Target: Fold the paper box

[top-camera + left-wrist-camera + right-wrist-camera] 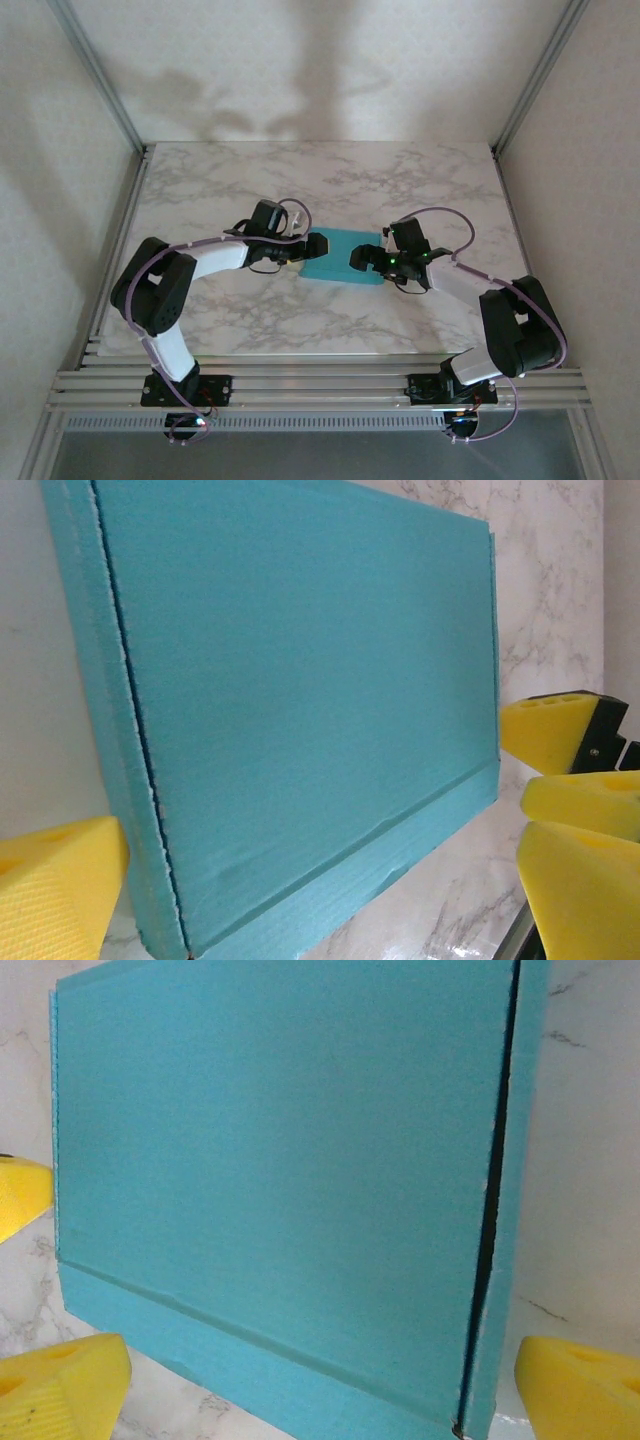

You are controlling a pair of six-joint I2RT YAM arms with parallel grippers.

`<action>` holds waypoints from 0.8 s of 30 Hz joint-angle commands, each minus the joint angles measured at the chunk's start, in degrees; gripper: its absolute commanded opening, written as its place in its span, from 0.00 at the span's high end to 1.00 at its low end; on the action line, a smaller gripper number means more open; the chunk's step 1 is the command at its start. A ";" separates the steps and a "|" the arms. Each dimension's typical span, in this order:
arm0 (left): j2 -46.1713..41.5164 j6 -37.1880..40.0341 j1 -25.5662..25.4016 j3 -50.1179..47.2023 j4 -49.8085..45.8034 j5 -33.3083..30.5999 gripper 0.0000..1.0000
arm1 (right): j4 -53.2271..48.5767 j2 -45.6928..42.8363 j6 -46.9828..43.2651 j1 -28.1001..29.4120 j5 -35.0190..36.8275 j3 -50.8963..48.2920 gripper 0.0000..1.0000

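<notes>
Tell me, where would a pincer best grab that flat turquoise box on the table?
Probably by a short end. The paper box lies flat and shallow on the table, so its broad top offers nothing to pinch. Its left end faces the open left pincer, which could come in low from that side and close over the thin edge.

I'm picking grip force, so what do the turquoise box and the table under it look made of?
The paper box: thin card, matte turquoise, with pressed crease lines and slightly ragged cut edges. The table: smooth, white-grey marble pattern, faintly glossy; real stone or printed laminate cannot be told.
</notes>
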 commanded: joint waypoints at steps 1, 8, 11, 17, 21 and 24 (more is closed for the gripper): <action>1.64 1.24 -0.48 1.63 -1.16 1.87 0.01 | 0.87 0.88 -0.29 0.18 -1.15 0.10 0.01; 2.35 1.59 -0.46 2.81 -3.10 0.54 0.01 | 0.79 0.70 -0.25 0.17 0.08 -0.32 0.01; 2.35 1.28 -0.46 2.92 -3.12 1.09 0.01 | 0.94 0.56 -0.16 0.12 0.29 -0.46 0.01; 0.89 0.72 -0.46 2.98 -1.91 4.55 0.01 | 2.62 -0.19 -0.29 0.19 -2.17 -0.65 0.02; -0.64 -0.21 -0.38 2.79 -0.60 7.69 0.01 | 1.35 -2.35 -0.64 0.14 -1.85 -0.23 0.03; -2.26 -1.06 -0.12 2.81 0.02 8.84 0.01 | -0.95 -4.62 -1.08 0.12 -0.74 0.55 0.03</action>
